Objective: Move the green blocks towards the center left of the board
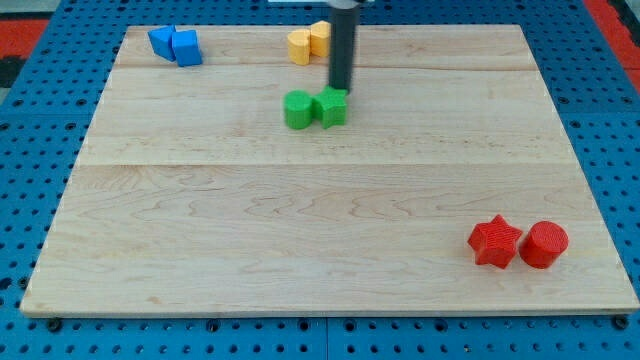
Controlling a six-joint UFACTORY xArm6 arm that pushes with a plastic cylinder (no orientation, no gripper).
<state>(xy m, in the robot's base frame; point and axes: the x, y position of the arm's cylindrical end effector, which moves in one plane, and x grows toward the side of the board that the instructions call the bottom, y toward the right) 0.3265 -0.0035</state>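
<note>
Red star (pixel 495 242) beside red cylinder (pixel 545 245), my tip (pixel 341 89) touching green star (pixel 333 106) beside green cylinder (pixel 298 110)

The desk (pixel 330 240) is pale wood, smooth and matt, with fine grain lines and plank seams. It lies on a blue perforated base (pixel 30 200) that looks like hard plastic or painted metal. The green blocks (pixel 315 108), red blocks (pixel 518 243), blue blocks (pixel 176 44) and yellow blocks (pixel 308 41) look matt plastic. The rod (pixel 343 45) is dark and dull.
</note>
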